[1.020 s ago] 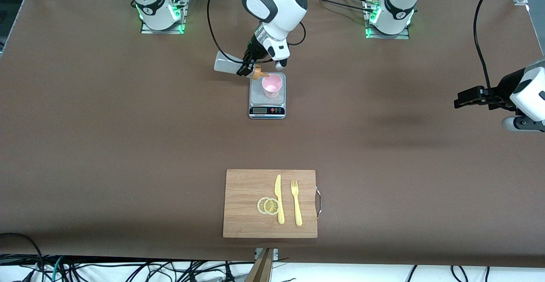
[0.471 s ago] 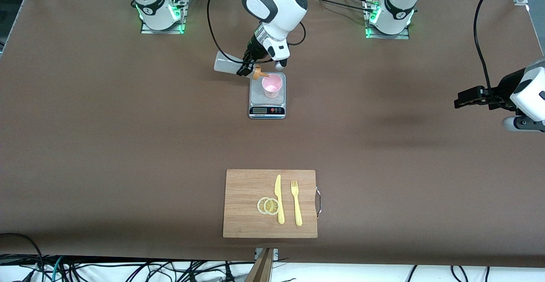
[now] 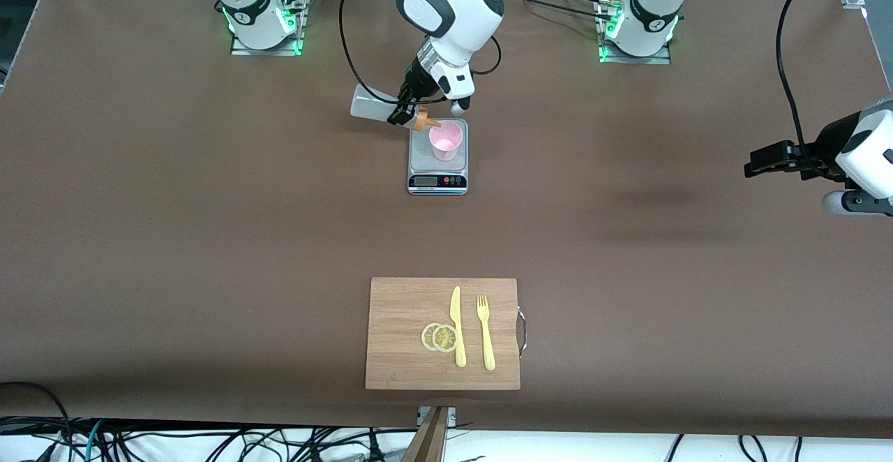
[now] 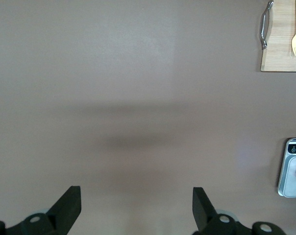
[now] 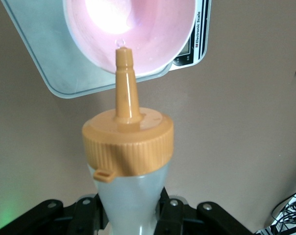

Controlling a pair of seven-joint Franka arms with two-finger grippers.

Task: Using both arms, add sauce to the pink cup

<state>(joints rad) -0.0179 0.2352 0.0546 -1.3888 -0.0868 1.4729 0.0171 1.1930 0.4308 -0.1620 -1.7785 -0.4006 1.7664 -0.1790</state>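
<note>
The pink cup (image 3: 446, 139) stands on a small kitchen scale (image 3: 437, 169) near the middle of the table. My right gripper (image 3: 403, 113) is shut on the sauce bottle (image 3: 371, 107), which lies tilted with its orange nozzle (image 3: 425, 122) over the cup's rim. In the right wrist view the sauce bottle (image 5: 130, 193) sits between the black fingers (image 5: 87, 213), its nozzle tip (image 5: 122, 53) above the pink cup (image 5: 148, 29). My left gripper (image 3: 755, 166) waits open over bare table at the left arm's end; its fingertips (image 4: 69, 203) stand wide apart with nothing between them.
A wooden cutting board (image 3: 404, 333) lies nearer the front camera, carrying a yellow knife (image 3: 458, 326), a yellow fork (image 3: 485, 333) and two lemon slices (image 3: 439, 337). The scale (image 4: 292, 169) and board (image 4: 284, 61) show at the edge of the left wrist view.
</note>
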